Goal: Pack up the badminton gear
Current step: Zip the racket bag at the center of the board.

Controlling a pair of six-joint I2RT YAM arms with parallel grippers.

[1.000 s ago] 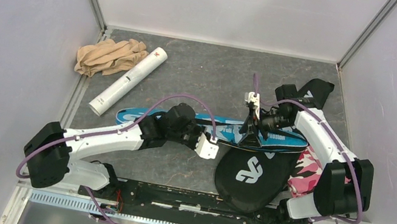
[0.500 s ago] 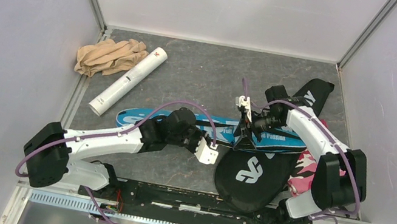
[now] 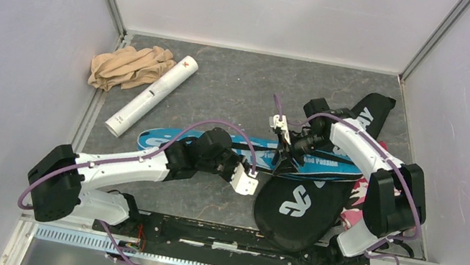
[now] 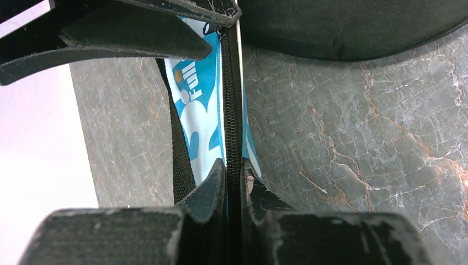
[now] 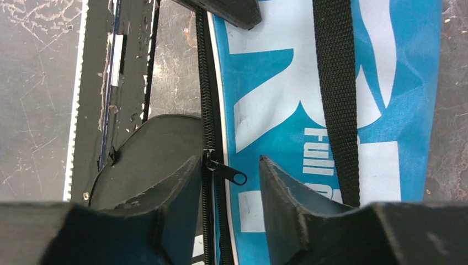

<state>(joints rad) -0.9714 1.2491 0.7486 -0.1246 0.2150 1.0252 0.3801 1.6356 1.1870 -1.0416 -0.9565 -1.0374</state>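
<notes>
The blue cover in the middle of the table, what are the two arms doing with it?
Both arms are working on the zipper of the blue cover. The left gripper is shut on the cover's zipper edge and holds it. The right gripper is open, with the zipper pull lying between its fingers, not yet pinched. The black cover lies close by, and the white tube lies apart at the far left, untouched.
</notes>
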